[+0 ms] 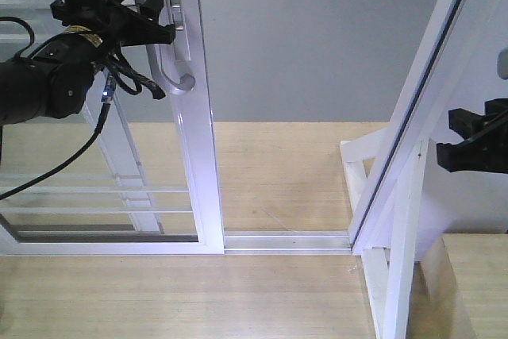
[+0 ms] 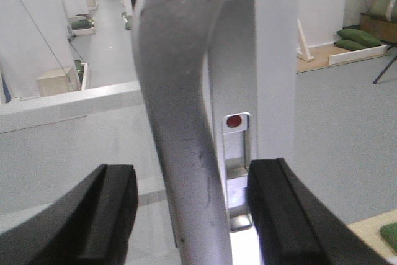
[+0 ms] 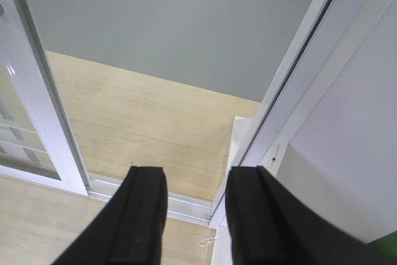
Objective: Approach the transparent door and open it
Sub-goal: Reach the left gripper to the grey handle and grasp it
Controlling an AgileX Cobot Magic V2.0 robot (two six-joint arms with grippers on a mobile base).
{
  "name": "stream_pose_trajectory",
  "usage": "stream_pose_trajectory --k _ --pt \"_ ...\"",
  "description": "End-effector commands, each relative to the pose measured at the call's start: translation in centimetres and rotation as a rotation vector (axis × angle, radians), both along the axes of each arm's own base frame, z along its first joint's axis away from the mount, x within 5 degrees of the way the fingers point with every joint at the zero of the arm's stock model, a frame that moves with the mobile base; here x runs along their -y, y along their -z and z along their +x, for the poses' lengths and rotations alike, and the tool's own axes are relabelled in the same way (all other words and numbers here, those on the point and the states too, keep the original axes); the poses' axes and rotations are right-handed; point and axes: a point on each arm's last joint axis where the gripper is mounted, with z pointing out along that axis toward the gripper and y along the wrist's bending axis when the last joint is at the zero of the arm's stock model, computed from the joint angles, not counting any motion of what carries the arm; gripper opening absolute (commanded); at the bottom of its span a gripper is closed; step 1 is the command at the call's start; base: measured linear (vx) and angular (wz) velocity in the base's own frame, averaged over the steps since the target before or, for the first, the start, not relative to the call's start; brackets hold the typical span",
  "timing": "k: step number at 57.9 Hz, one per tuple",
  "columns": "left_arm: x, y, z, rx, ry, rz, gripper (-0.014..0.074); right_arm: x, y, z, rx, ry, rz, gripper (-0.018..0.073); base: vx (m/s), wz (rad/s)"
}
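The transparent door (image 1: 196, 129) is a white-framed glass panel with thin white bars, standing at the left with a wide gap to its right. Its curved silver-grey handle (image 1: 171, 61) sits on the stile. My left gripper (image 1: 148, 18) is open around that handle. In the left wrist view the handle (image 2: 180, 122) runs between the two black fingers (image 2: 102, 215), with a gap on each side. A lock plate with a red dot (image 2: 234, 121) lies behind it. My right gripper (image 1: 476, 145) hangs open at the right edge, holding nothing; the right wrist view shows this gripper (image 3: 193, 215) above the floor track.
A slanted white frame post (image 1: 413, 109) with a white wooden brace (image 1: 401, 244) stands at the right. The metal floor track (image 1: 286, 240) spans the gap. Wooden floor (image 1: 278, 172) and grey floor lie beyond. In the right wrist view the door stile (image 3: 37, 110) is at left.
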Motion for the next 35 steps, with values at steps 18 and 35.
stream_pose_trajectory --k 18,35 --pt "-0.2 -2.1 1.0 0.136 -0.067 -0.086 0.0468 0.0 -1.4 0.2 0.075 -0.014 0.002 0.0322 0.00 0.00" --pt "-0.6 -1.7 1.3 0.130 -0.080 -0.078 0.0323 0.0 -1.4 0.2 0.074 -0.013 0.002 0.0322 0.00 0.00"
